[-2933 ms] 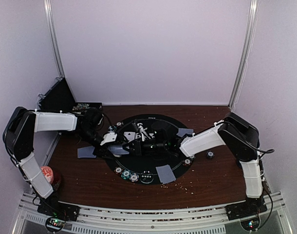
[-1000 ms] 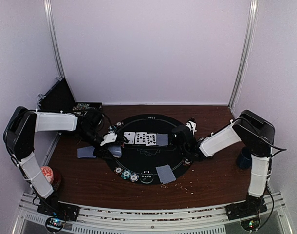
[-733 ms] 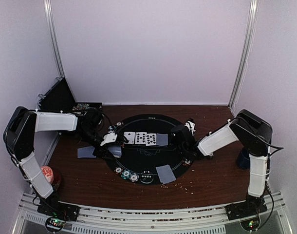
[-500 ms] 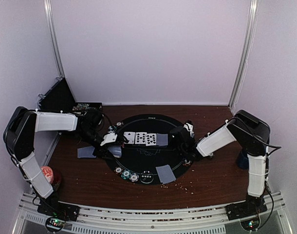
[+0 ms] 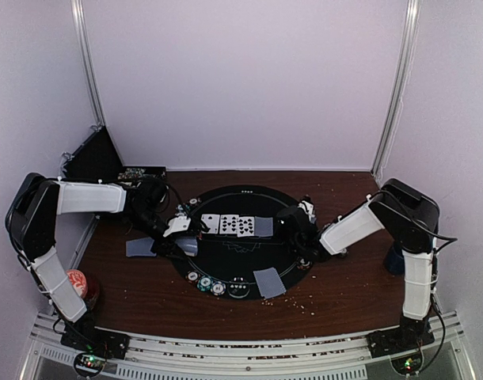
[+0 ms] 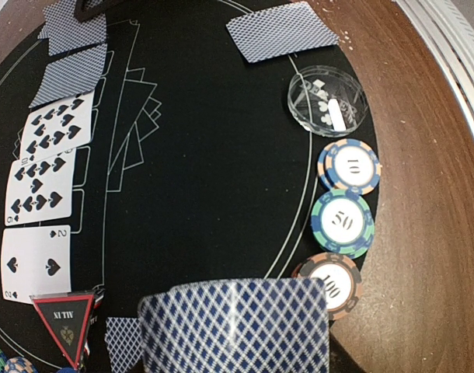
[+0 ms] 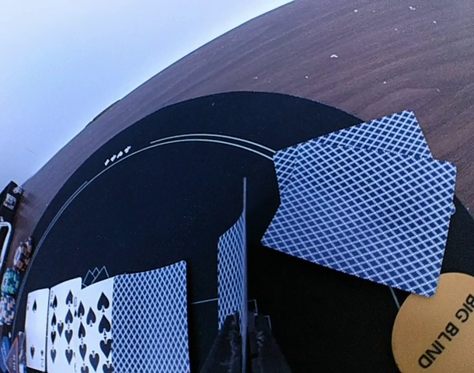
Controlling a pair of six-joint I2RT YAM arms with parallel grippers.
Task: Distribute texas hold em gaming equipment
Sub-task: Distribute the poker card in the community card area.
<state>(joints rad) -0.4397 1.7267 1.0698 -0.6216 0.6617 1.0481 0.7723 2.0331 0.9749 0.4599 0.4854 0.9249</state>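
Far left, by the near edge of the wood table [image 5: 146, 301]: red-topped can [image 5: 77, 283] beside the left arm's base, well apart from the play. Left gripper [image 5: 184, 240] low over the left rim of the round black mat [image 5: 241, 257], clamped narrow on blue-backed cards [image 6: 233, 326]; one loose card [image 5: 140, 247] just outside that rim on bare wood.

Mid-mat, a row of cards [image 5: 233, 226] with open black felt in front, down to the chips [image 5: 206, 283] on the near rim.

Right gripper [image 5: 295, 233] at the right rim, pinched tight on a single card [image 7: 233, 272] standing on edge. Bare wood beyond, out to the dark blue mug [image 5: 396, 257] by the right wall.

Legible: "ALL IN" on the red triangle marker [image 6: 64, 317]; "10", "50", "100" on the chips; "BIG BLIND" on the orange button [image 7: 443, 326]; a "2" on the nearest spade card [image 6: 35, 263].
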